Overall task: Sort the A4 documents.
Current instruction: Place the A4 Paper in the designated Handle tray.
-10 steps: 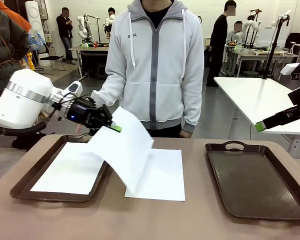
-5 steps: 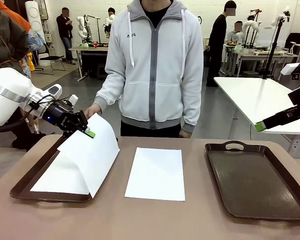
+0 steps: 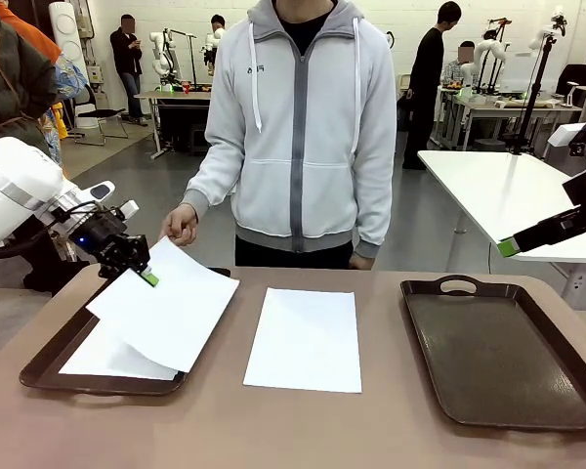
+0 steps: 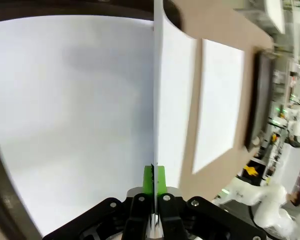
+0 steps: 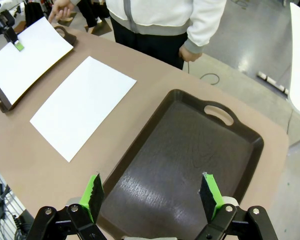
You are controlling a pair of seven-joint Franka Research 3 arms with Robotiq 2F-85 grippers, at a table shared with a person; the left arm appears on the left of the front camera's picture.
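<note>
The left claw [image 3: 145, 276] is clenched on the middle of 1 edge of a white A4 page, the held sheet [image 3: 171, 308], with its green pads pressed against the paper from both sides. In the left wrist view the paper runs edge-on, straight up from between the pads. The held sheet hangs tilted above the left tray [image 3: 41, 369], which sits at the left edge of the surface [image 3: 303, 430]. The highest corner is a free one, by the person's hand, and the lowest corner reaches out over the tray's right rim. I cannot tell whether that low corner touches anything. Under it a 2nd page, the tray sheet [image 3: 103, 360], lies flat inside the left tray, partly covered in the front view.

A 3rd page, the middle sheet [image 3: 306, 337], lies flat on the bare brown surface between the 2 trays, apart from both, with its long sides running toward the far edge.

The right tray [image 3: 498, 362], dark brown with a handle cut-out at its far end, sits at the surface's right edge. The right claw [image 5: 152, 194] hangs above this tray's near end, released, its 2 green-padded fingers spread wide apart.

A person [image 3: 308, 127] in a light grey zip hoodie stands at the far edge. 1 hand [image 3: 181, 225] hovers just beyond the left tray's far end, close to the held sheet's top edge.
</note>
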